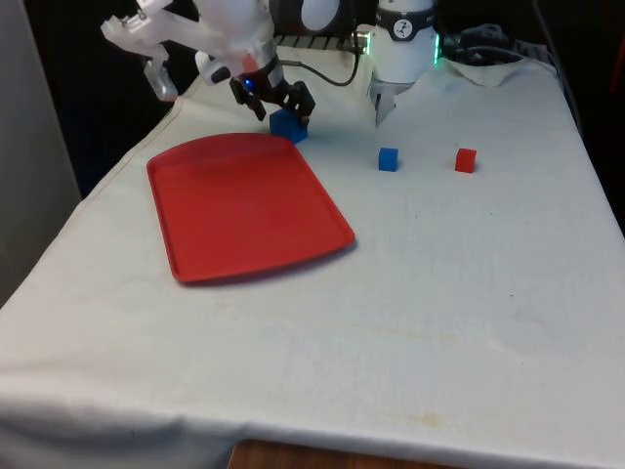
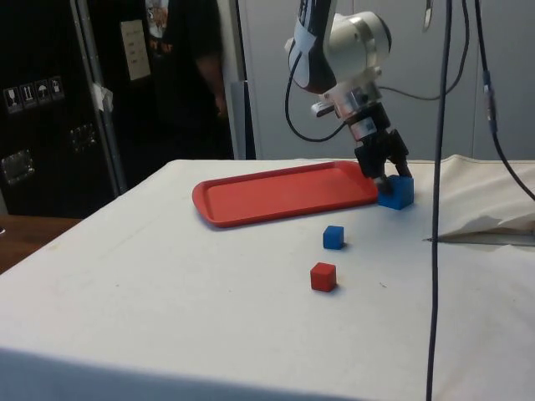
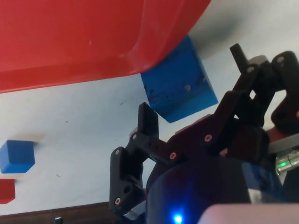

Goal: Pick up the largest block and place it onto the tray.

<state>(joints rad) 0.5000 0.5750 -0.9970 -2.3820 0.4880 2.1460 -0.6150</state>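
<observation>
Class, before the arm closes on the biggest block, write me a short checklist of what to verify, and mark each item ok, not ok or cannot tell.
1. Claw open: ok, fingers spread.
2. Claw at the large blue block, not a small one: ok.
3. Block squarely between the fingers: cannot tell; the wrist view shows it just beyond the tips.
4. Block free of the red tray: not ok, it sits against the tray's rim.
5. Small blue block and small red block clear of the claw: ok.
6. Tray bare for placing: ok.
</observation>
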